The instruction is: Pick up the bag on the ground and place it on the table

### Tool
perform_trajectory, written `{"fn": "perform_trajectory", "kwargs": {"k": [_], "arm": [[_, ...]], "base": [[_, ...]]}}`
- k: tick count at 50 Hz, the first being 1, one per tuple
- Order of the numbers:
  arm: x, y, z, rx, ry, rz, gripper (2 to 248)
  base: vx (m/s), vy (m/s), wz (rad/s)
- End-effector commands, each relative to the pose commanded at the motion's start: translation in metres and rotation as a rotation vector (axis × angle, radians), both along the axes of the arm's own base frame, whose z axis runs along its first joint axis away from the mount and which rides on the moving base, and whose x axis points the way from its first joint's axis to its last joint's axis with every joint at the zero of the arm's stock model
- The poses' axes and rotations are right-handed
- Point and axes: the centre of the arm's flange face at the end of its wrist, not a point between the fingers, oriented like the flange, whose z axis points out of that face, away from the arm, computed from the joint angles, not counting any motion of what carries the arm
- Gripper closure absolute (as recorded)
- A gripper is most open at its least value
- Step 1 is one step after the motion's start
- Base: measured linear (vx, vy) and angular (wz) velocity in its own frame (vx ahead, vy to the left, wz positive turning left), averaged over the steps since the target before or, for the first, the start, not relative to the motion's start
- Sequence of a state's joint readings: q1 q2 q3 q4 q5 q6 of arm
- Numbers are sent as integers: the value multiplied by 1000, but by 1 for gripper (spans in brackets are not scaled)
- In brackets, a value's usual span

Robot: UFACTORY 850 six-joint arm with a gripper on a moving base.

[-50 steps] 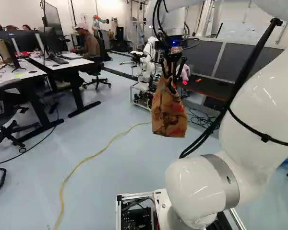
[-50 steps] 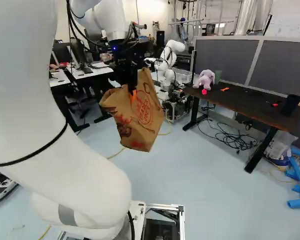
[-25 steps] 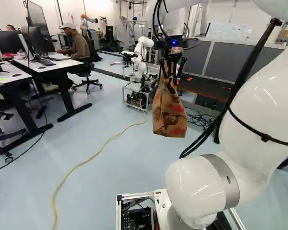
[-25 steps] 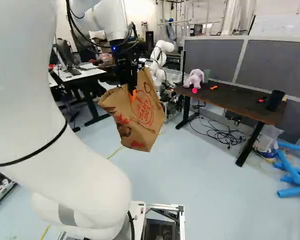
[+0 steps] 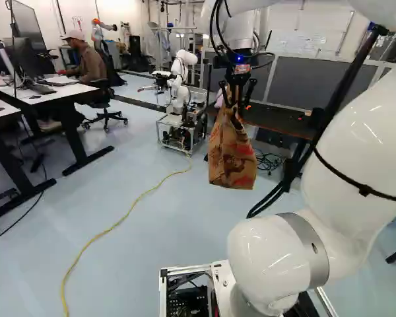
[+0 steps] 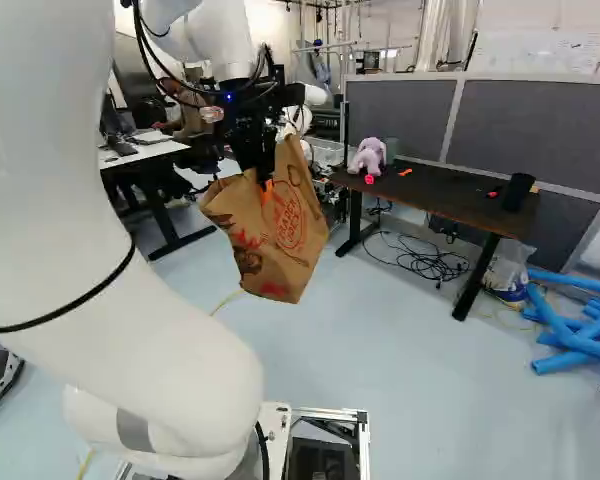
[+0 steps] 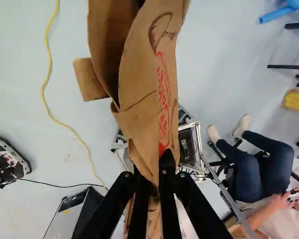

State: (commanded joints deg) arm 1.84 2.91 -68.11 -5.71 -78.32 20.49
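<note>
Hand (image 6: 265,182) around bag (image 6: 280,235), long axis downward

Red lettering (image 6: 286,213) is printed in a round emblem (image 6: 291,228) on the paper bag (image 6: 270,268), at centre left of the right base view; exact wording is indistinct. Markings on the whiteboard (image 6: 540,52), upper right of that view, are too small to read.

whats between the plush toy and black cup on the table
In the right base view, a small orange piece and, nearer the black cup, a small red thing; a greenish object stands by the toy.
</note>
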Motion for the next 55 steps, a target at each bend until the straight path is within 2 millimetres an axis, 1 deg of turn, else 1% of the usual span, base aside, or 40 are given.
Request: {"fn": "perform_trajectory", "kwargs": {"k": [25, 55], "arm": [[0, 0, 0, 0, 0, 0, 223], [0, 0, 0, 0, 0, 0, 223]], "base": [[2, -37, -180], [3, -47, -222]]}}
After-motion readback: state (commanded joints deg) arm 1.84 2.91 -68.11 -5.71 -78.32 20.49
